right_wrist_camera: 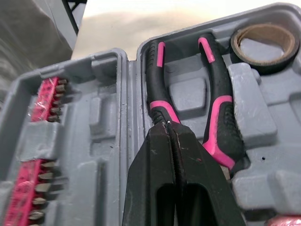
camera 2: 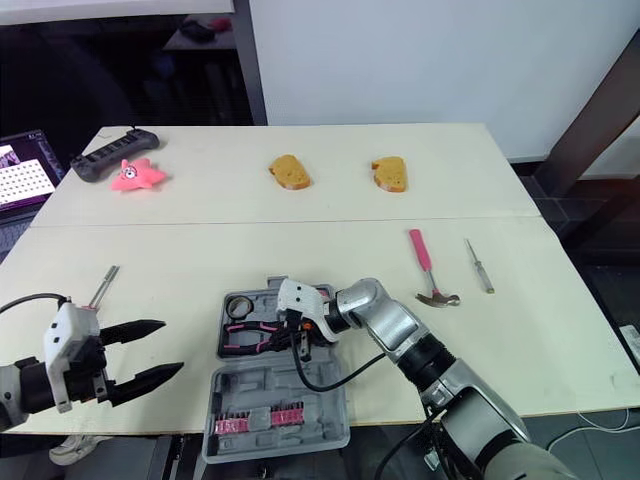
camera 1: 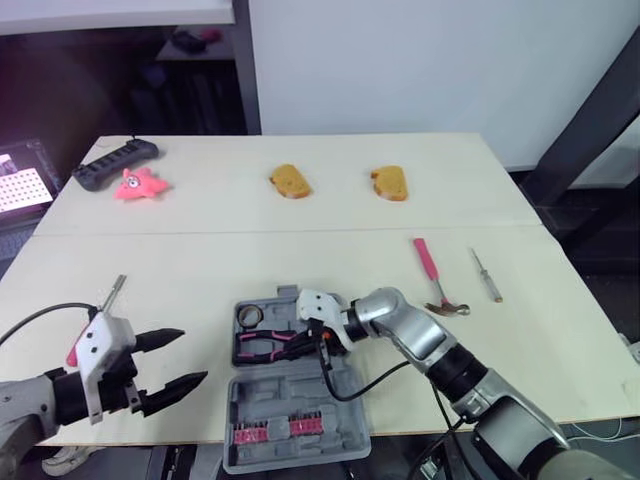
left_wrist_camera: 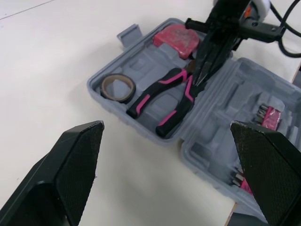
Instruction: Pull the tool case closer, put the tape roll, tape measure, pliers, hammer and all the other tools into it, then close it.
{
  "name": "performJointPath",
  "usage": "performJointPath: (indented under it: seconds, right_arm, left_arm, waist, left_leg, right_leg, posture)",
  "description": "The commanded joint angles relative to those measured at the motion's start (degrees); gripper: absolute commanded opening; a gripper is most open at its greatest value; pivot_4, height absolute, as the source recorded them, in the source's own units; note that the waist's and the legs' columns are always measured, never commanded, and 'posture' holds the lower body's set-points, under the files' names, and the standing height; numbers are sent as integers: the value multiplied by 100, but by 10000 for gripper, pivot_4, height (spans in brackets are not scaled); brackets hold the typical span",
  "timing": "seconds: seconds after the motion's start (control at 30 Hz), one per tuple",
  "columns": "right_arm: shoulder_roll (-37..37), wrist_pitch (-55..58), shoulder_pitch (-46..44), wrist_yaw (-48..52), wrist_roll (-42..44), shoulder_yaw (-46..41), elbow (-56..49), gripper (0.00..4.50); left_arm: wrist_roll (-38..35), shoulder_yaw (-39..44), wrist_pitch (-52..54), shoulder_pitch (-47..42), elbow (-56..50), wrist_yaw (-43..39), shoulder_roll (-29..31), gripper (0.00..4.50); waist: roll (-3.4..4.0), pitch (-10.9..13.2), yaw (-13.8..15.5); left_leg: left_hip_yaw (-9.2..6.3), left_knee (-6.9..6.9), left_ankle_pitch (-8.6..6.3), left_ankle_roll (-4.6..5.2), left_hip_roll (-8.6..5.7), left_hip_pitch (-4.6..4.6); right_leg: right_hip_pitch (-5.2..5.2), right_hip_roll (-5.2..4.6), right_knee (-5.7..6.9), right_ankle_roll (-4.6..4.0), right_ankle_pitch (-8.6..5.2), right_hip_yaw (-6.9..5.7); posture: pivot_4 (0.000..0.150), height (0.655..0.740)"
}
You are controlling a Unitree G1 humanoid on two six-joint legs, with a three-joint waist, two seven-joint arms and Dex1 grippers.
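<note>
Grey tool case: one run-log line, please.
grey plastic tool case open | black-and-pink pliers, black tape roll inside | right gripper shut at pliers | left gripper open | pink-handled hammer outside

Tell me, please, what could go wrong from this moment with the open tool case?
1. The tool case overhangs the front edge of the table; a push could tip it off.
2. The right hand, fingers shut, rests at the pliers and may drag them out when lifting.
3. Its cable loops over the open case and could get pinched on closing.
</note>
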Motion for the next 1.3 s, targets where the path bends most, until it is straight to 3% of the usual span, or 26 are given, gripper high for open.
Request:
performJointPath:
  seconds: [0.03, 0.23, 0.43, 0.63, 0.77, 0.9, 1.0, 1.03, 1.13, 1.23, 1.3]
  right_arm:
    - [-81, 231, 127, -112, -622, 429, 587, 866]
    - [-67, 404, 37, -144, -882, 611, 715, 866]
    - [-114, 101, 5, -116, -942, 591, 733, 866]
    - [3, -1006, 193, 50, 24, -598, -315, 866]
    - [95, -1284, 409, -99, 655, -1450, -961, 866]
    - [-866, -808, 416, 664, 957, -1734, -1631, 866]
    - [-1793, -1015, 709, 1062, 876, -2016, -1659, 0]
    - [-2021, -1007, 809, 1146, 908, -2113, -1665, 0]
    - [-2570, -1446, 1237, 1204, 506, -2057, -1515, 0]
    - [-2702, -1799, 1490, 1128, 224, -1939, -1414, 0]
    - [-2648, -1983, 1606, 1013, 64, -1882, -1357, 0]
  left_arm:
    - [-54, 36, 54, -15, -177, -11, 104, 45000]
    - [70, 4, 39, -3, -136, -72, 172, 45000]
    - [325, -162, -146, -75, 39, -86, 202, 45000]
    - [411, -273, -91, -278, 315, -97, 280, 45000]
    - [1285, -703, -796, -473, 763, 114, 308, 45000]
    - [1348, -938, -1267, -819, 1253, -480, 576, 45000]
    - [1057, -930, -1354, -1062, 1627, -1100, 842, 37031]
    - [867, -880, -1385, -1171, 1688, -1243, 824, 30727]
    - [1203, -1234, -1985, -1237, 2079, -1576, 839, 18192]
    - [1359, -1464, -2246, -1310, 2340, -1678, 787, 2447]
    - [1363, -1610, -2316, -1401, 2450, -1674, 703, 1005]
  waist:
    - [1, -9, -7]
    - [-1, -15, -10]
    - [-9, -27, -8]
    - [-12, -14, 28]
    - [-4, 3, 43]
    - [-6, 3, 86]
    - [-4, 6, 157]
    - [0, 9, 179]
    - [3, 12, 212]
    - [4, 13, 161]
    - [6, 15, 156]
  left_leg:
    - [-2, 0, 0, 0, 0, 7]
    - [-2, -13, -2, 1, 1, 91]
    - [-5, -14, -4, 2, 1, 99]
    - [-6, -14, -4, 2, 1, 77]
    - [-7, -7, -3, 1, 0, 32]
    - [-5, -2, -1, -2, 0, -15]
    - [1, -2, 0, -3, 0, -23]
    - [2, -4, -1, -3, 0, -23]
    - [6, -5, -1, -2, 0, -23]
    - [8, -4, -1, -1, 0, -20]
    - [8, -2, -1, 0, 1, -18]
  right_leg:
    - [9, 2, 0, -1, 0, 0]
    - [68, 1, -8, -16, -15, 0]
    - [79, 1, -11, -17, -17, 0]
    - [77, 0, -11, -17, -17, -1]
    - [45, 0, -9, -14, -14, -2]
    - [-7, -1, -6, -13, -12, -2]
    - [-17, -5, -8, -14, -13, -4]
    - [-18, -5, -10, -14, -14, -4]
    - [-20, -5, -11, -14, -15, -2]
    - [-22, -2, -10, -14, -14, 5]
    - [-23, 1, -5, -13, -12, 8]
  posture:
    - [1500, 7129]
    - [1500, 7129]
    - [1500, 7129]
    - [1500, 7129]
    - [1500, 7129]
    - [1500, 7129]
    - [1500, 7129]
    - [1500, 7129]
    - [1500, 7129]
    - [1500, 7129]
    - [1500, 7129]
